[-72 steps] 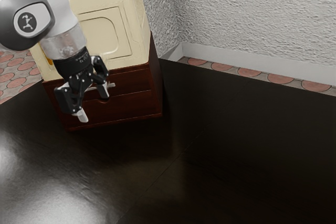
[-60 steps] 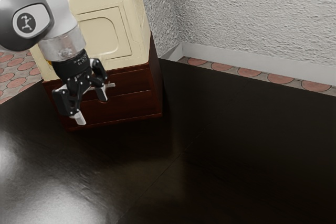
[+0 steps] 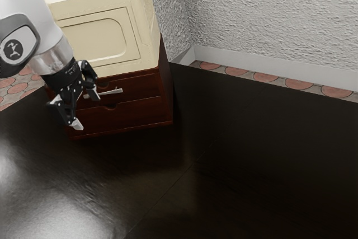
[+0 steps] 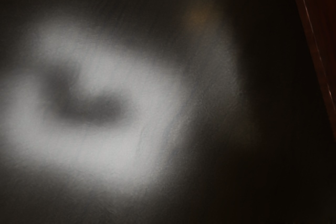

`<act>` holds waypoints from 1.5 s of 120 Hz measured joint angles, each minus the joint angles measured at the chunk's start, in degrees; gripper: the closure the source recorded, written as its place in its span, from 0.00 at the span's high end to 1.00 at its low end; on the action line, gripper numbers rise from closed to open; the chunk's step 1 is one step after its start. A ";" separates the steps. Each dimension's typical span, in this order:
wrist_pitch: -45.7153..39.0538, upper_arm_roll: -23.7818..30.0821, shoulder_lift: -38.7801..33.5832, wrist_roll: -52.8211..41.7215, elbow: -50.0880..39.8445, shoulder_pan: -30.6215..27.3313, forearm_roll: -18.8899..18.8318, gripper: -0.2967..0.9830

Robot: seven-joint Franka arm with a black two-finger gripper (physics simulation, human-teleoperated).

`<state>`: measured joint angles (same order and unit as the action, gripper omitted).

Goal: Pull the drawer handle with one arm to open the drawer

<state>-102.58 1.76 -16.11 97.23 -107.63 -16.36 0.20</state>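
The gripper is open in the exterior view, its two light-tipped fingers well apart with nothing between them. It hangs in front of the dark red-brown cabinet, toward the exterior view's left. A thin metal handle runs across the upper drawer; its left part lies close to or behind the upper finger, and whether they touch I cannot tell. Both drawers look shut. In the wrist view the cabinet's edge crosses one corner.
A cream crate stands on top of the cabinet. The glossy black table stretches out in front and to the exterior view's right, with a white textured wall behind. Light reflects off the tabletop in the wrist view.
My arm and gripper have moved toward the exterior view's left, so more of the handle and crate shows. The gripper has stayed open, and the cabinet and drawers look unmoved.
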 joint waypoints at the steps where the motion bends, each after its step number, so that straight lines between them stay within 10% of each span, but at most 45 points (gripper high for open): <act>1: -0.64 0.00 0.08 0.08 -0.08 -0.06 0.03 0.77; 54: -17.76 0.37 2.12 1.64 -3.69 -6.38 0.63 0.77; 180: -23.81 0.35 17.70 0.40 5.77 -9.47 0.58 0.77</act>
<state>-126.39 2.11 1.59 97.62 -101.86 -25.83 0.78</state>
